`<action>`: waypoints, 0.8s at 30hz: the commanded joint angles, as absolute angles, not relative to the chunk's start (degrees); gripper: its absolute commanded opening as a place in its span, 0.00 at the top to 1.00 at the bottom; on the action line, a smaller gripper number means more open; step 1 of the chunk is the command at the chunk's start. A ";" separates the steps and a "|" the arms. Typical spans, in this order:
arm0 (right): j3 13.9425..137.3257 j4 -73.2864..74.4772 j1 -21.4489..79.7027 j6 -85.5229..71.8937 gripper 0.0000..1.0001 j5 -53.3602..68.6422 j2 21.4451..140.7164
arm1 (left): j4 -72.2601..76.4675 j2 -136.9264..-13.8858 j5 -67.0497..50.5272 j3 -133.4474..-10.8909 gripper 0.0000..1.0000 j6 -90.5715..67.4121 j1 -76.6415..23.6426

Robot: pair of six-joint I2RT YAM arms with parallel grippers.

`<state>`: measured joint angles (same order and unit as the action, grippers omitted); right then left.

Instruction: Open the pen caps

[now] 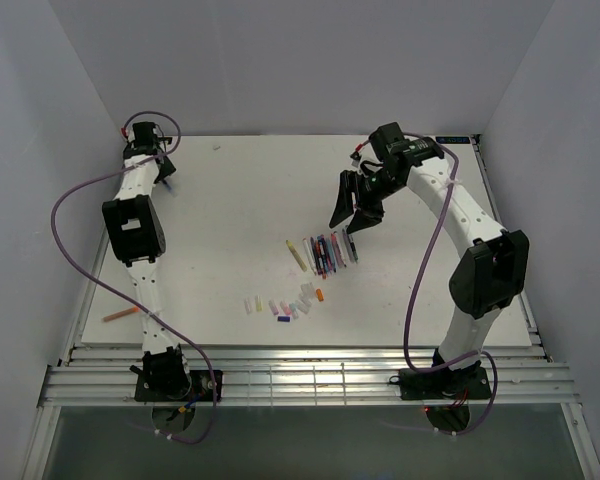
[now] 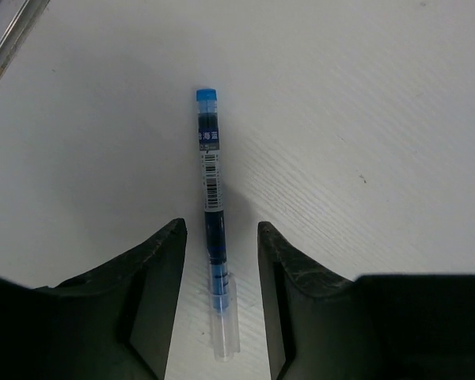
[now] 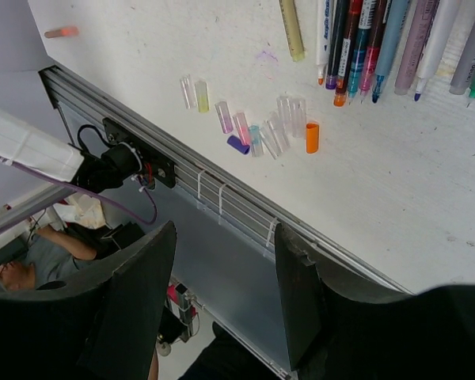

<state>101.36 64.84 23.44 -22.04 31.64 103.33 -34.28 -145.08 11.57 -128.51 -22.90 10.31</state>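
In the left wrist view a blue pen (image 2: 212, 198) lies on the white table, its clear cap (image 2: 224, 321) still on the near end. My left gripper (image 2: 222, 237) is open, its fingers on either side of the pen with gaps on both sides. It is at the far left of the table (image 1: 166, 172). My right gripper (image 1: 354, 212) is open and empty, raised above a row of several pens (image 1: 325, 254). Several loose pen caps (image 1: 283, 305) lie nearer the front. The right wrist view shows them too, among them an orange cap (image 3: 312, 137) and a purple cap (image 3: 237, 144).
An orange pen (image 1: 120, 314) lies alone near the table's front left corner. A slotted metal rail (image 1: 300, 375) runs along the front edge. White walls close in the table on three sides. A person shows below the table edge (image 3: 39, 253).
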 commanded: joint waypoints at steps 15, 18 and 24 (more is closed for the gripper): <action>98.79 64.86 22.06 -19.69 0.41 31.38 97.47 | -39.90 -146.17 15.38 -127.71 0.78 -20.74 8.35; 99.93 65.13 22.06 -19.69 0.41 31.03 97.29 | -40.95 -145.46 15.47 -128.40 0.84 -22.67 8.26; 101.69 65.48 22.06 -19.95 0.41 29.53 97.03 | -41.84 -138.88 8.28 -129.37 1.00 -31.45 7.12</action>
<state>98.87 64.66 22.22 -20.58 30.46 99.77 -38.02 -145.91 14.94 -129.12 -25.82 8.64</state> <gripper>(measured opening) 0.591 0.211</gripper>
